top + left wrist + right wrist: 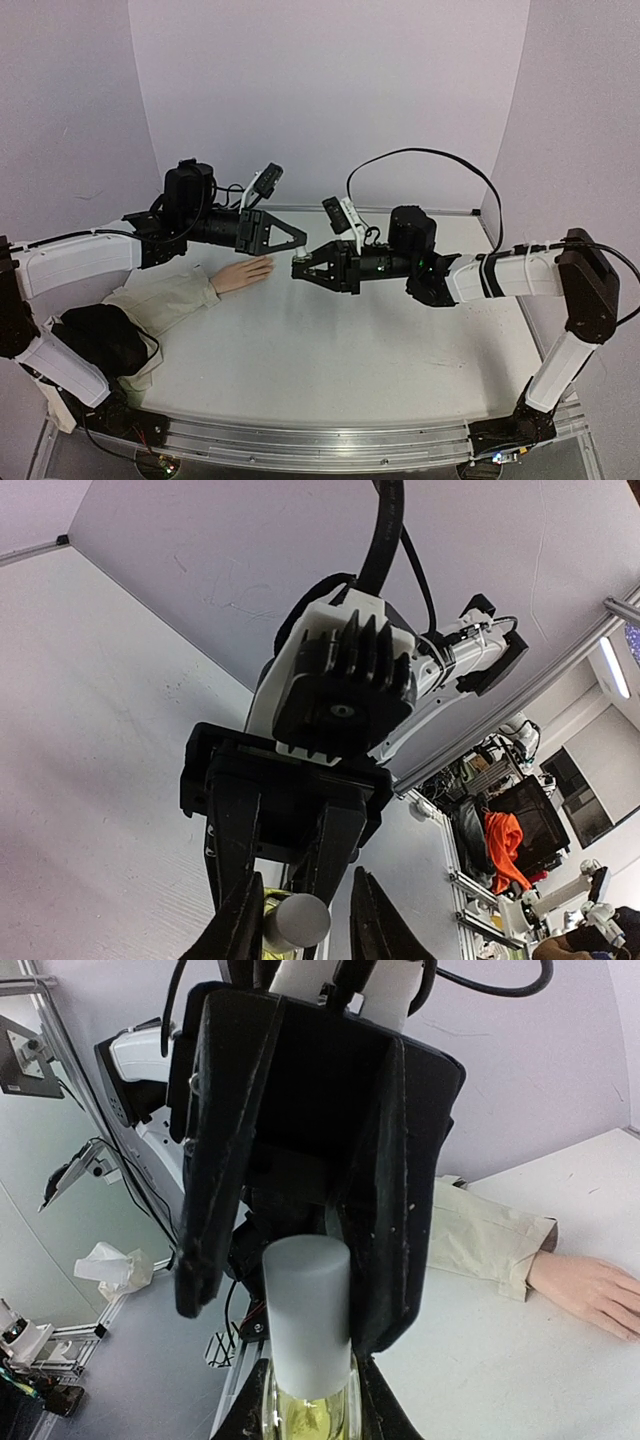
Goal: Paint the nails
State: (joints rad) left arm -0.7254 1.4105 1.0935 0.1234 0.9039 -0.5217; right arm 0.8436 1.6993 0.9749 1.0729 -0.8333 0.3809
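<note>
The pale mannequin hand (245,273) lies palm down on the table, with its beige sleeve (165,300) to the left. Its nails are too small to make out. My right gripper (300,265) is shut on a small yellowish-green bottle (310,1418) with a grey cap (308,1310), held in the air just right of the hand's fingertips. My left gripper (290,240) is open, its black fingers (400,1180) standing either side of the cap. In the left wrist view the cap (297,923) sits between the left gripper's (305,880) jaws, against one finger. The hand (590,1285) also shows in the right wrist view.
A black cloth bundle (100,340) lies at the sleeve's near end by the left arm's base. The white table (330,350) ends at a metal rail (320,445) in front. Purple walls stand behind and at both sides.
</note>
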